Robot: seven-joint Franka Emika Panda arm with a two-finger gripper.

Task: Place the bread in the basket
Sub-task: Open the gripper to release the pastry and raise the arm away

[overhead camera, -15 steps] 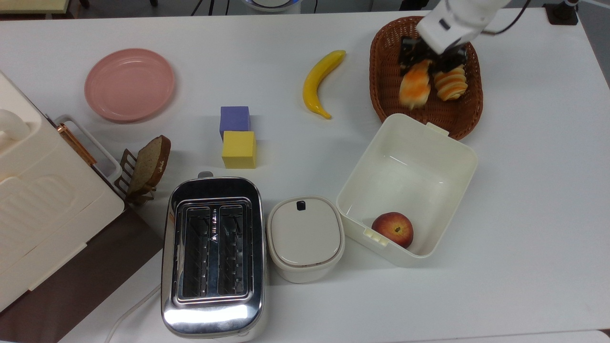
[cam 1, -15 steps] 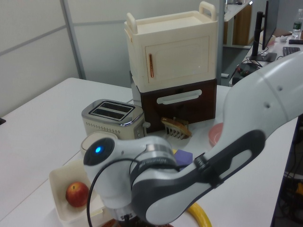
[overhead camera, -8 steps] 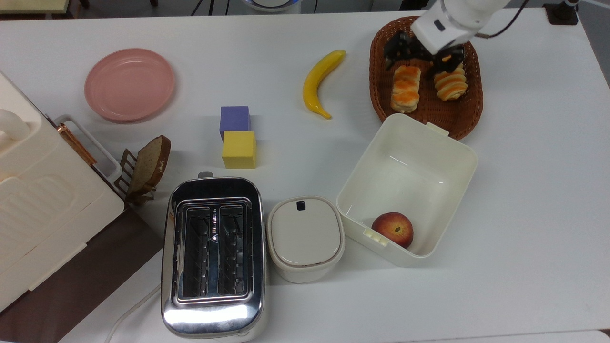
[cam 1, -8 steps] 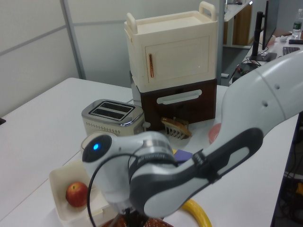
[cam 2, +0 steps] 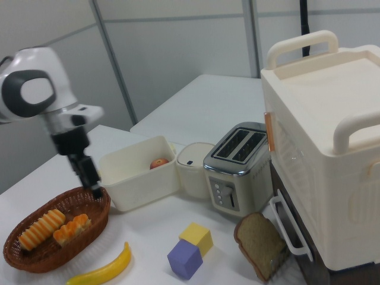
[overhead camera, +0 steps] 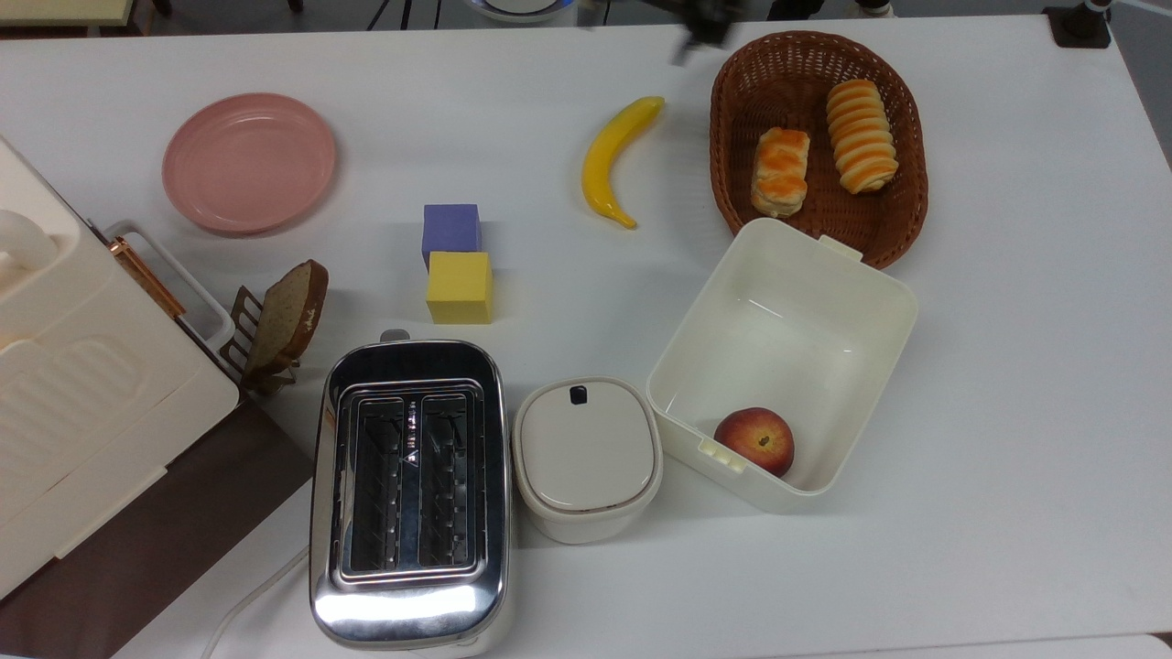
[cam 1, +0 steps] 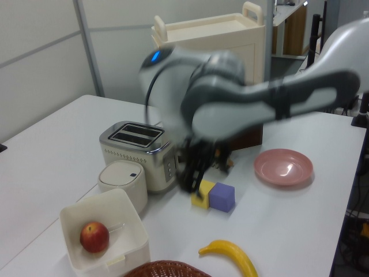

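At upper right of the top view, inside the basket (overhead camera: 723, 137): the bread (overhead camera: 780, 170), lying flat on the weave in the left half, glazed side up, free of any grip. Just right of it, close but apart: a longer striped roll (overhead camera: 862, 135). Below the basket, touching its lower rim: a cream box (overhead camera: 902, 302) with an apple (overhead camera: 754, 440) in its bottom corner. Left of the basket, on the table: a banana (overhead camera: 612, 160). At left of the right view, over the basket's right rim: the gripper (cam 2: 95, 189), pointing down, carrying nothing; spread or pressed together, cannot tell.
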